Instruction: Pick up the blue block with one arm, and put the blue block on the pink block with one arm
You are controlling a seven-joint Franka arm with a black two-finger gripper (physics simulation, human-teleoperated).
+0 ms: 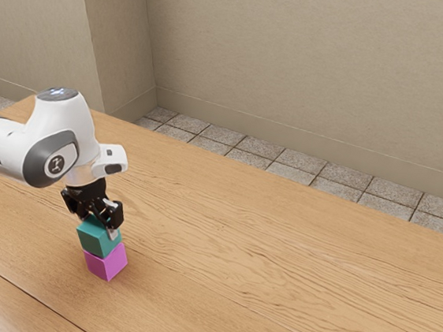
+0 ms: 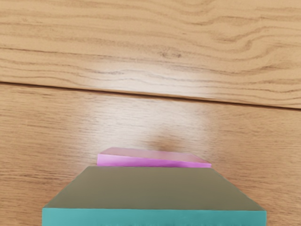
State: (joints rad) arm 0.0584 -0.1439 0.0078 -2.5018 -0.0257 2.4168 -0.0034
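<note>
Blue block [image 1: 98, 237] sits on the pink block [image 1: 106, 262] near the exterior view's left, so you can judge the carry as done: the two make a short stack, with the blue one slightly offset and turned, yet resting flat. The arm [image 1: 33, 146] comes in from that left edge, and its tool [image 1: 103, 221] is down right at the top of the blue block. You cannot tell from here whether it grips the block or has let go. The wrist view puts the blue top just under the hand, with a strip of pink past it. By my reading, what is left for you is to confirm release and lift clear without nudging the stack. To the right the wooden tabletop [image 1: 276, 251] runs wide. Behind it lies a grey tiled floor [image 1: 324, 173], then plain beige walls [image 1: 312, 57].
</note>
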